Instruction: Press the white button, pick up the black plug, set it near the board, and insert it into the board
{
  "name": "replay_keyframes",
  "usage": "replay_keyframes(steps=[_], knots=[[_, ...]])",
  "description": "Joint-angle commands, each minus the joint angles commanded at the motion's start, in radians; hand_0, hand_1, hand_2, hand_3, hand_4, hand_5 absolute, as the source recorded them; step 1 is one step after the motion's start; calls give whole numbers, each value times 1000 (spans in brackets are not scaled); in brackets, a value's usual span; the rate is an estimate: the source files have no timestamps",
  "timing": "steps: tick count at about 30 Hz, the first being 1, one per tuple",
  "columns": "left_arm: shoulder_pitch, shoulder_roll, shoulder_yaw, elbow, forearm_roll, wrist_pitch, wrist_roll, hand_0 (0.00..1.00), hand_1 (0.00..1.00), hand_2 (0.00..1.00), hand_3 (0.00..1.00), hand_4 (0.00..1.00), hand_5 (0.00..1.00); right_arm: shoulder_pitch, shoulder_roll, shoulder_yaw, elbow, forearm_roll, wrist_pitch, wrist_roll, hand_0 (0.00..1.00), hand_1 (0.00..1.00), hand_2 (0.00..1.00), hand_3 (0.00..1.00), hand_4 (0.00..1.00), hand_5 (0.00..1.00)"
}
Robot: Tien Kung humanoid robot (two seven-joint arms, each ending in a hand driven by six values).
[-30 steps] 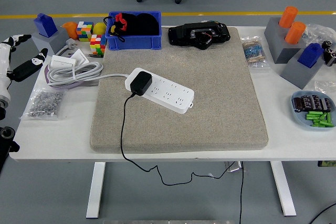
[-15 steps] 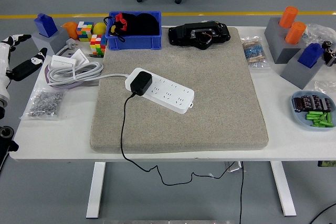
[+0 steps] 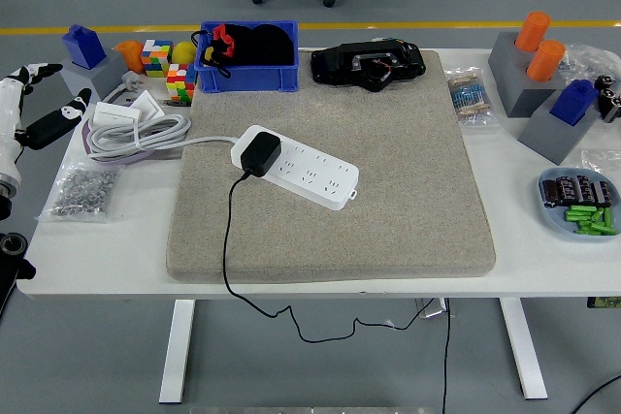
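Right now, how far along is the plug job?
Judging by how things lie, the insertion looks done: the black plug sits seated in the white power strip on the grey mat, its cord trailing off the table's near edge. Nothing is in hand: the left robot hand hangs at the table's left edge, fingers relaxed, holding nothing. Whether the white button was pressed cannot be told.

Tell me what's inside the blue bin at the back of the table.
The blue bin holds a black pouch-like item and a red-and-black piece at its left. Anything beneath them is covered.
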Motion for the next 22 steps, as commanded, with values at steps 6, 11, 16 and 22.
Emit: replay_keyframes(steps=[6,11,16,22], knots=[[-1,1,4,-2,-3,-1,-4,857,882,818,757,759,427,3,-1,0,2,0,0,0,616,562,604,542,649,329],[2,2,5,-3,-6,-2,-8,857,881,816,756,756,424,1,-1,0,1,0,0,1,615,562,604,543,649,329],[4,-1,8,-5,-6,-4,-9,857,881,816,756,753,421,-3,-1,5,1,-1,-2,2,616,562,604,545,650,331],[7,-5,6,-8,-6,-4,-9,857,881,816,756,753,421,-8,4,7,1,-2,0,1,616,562,604,545,650,331]])
